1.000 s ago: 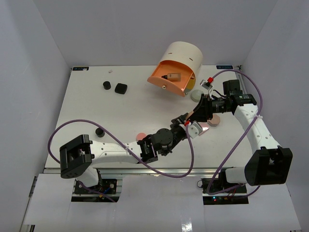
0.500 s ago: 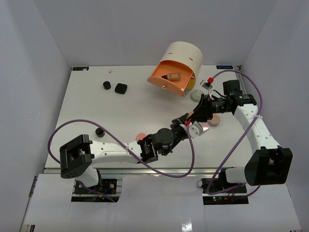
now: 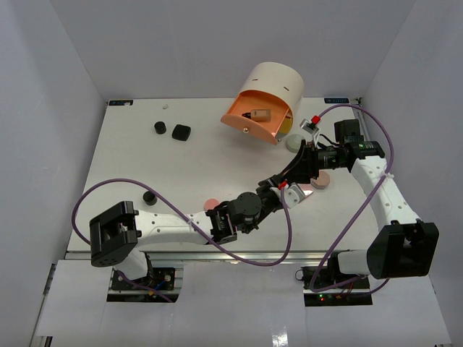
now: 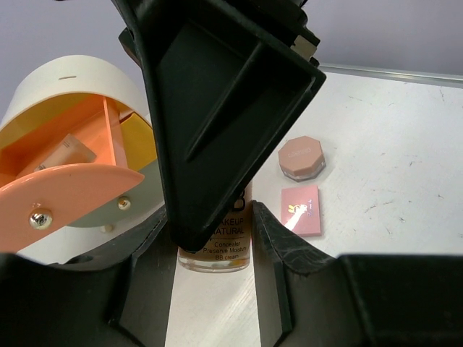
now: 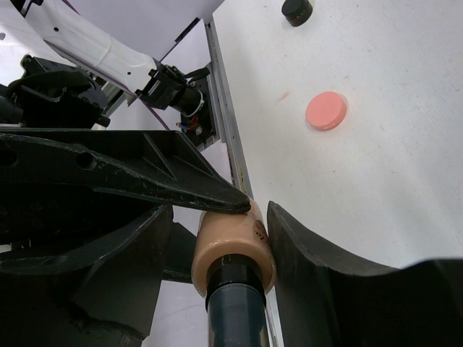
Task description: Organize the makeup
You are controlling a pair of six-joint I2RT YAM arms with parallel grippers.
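A brown bottle (image 4: pixel 215 249) with a black cap (image 5: pixel 235 311) hangs above the table between both grippers. My left gripper (image 4: pixel 210 217) is shut on its base end. My right gripper (image 5: pixel 224 210) is opening round its cap end, one finger lying over the bottle in the left wrist view. The grippers meet right of centre in the top view (image 3: pixel 288 178). A tan compact (image 4: pixel 302 159) and a pink square palette (image 4: pixel 301 210) lie just beyond. A pink compact (image 3: pixel 210 204) and a black jar (image 3: pixel 149 196) lie nearer the front.
The cream cylindrical box (image 3: pixel 275 83) stands at the back with its orange drawer (image 3: pixel 249 126) swung open, another brown bottle (image 3: pixel 259 114) inside. A grey-green compact (image 3: pixel 294 143) lies beside it. Two black jars (image 3: pixel 171 130) sit at the back left.
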